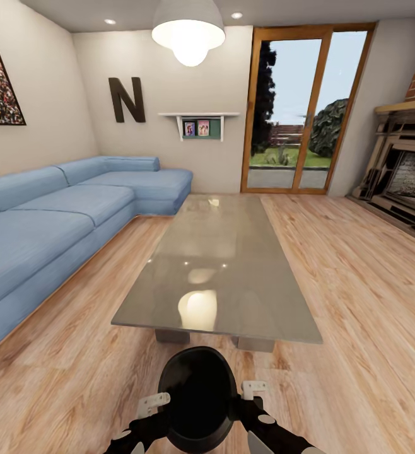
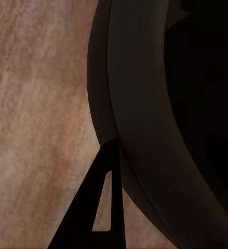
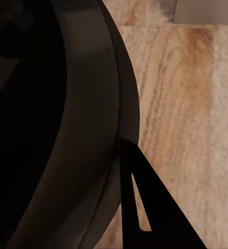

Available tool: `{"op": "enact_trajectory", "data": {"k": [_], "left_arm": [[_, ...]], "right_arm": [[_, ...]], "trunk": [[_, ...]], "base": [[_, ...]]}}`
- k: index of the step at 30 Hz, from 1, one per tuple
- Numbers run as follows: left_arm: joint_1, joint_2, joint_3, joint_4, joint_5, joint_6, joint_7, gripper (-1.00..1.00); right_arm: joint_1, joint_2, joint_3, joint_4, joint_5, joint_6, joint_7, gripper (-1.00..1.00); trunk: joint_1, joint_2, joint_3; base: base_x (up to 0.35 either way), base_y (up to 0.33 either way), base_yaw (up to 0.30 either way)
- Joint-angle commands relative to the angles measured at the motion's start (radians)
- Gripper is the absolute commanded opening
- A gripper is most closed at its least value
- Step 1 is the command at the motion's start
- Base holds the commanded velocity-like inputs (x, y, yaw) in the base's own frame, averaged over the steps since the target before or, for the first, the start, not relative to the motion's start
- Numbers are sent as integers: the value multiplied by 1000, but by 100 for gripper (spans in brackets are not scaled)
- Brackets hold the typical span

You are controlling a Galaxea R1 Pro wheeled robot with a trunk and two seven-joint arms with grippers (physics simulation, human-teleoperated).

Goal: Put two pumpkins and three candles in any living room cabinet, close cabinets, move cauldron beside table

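Observation:
The black cauldron hangs just above the wood floor at the near end of the table, a short way from its front edge. My left gripper grips the rim on one side and my right gripper grips the other. In the left wrist view one dark finger lies against the outside of the cauldron's rim band. The right wrist view has a finger outside the cauldron wall in the same way. The inner fingers are lost in the dark mouth. Pumpkins, candles and cabinet are out of view.
A blue corner sofa runs along the left wall. An ornate fireplace stands at the right, and a glass door is in the far wall. Open wood floor lies on both sides of the table.

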Motion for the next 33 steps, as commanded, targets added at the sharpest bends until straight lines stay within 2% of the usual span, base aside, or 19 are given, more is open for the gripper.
{"op": "enact_trajectory", "data": {"k": [1,33], "left_arm": [[0,5,16,-1,4,3,8,-100],[0,5,16,-1,5,2,9,-100]], "right_arm": [[-2,0,-18,-6,7,-17,0,-100],[-2,1,-18,-6,5,-17,-1,-100]], "trunk": [[0,0,-1],[0,0,-1]], "base": [[13,0,0],[35,0,0]]}}
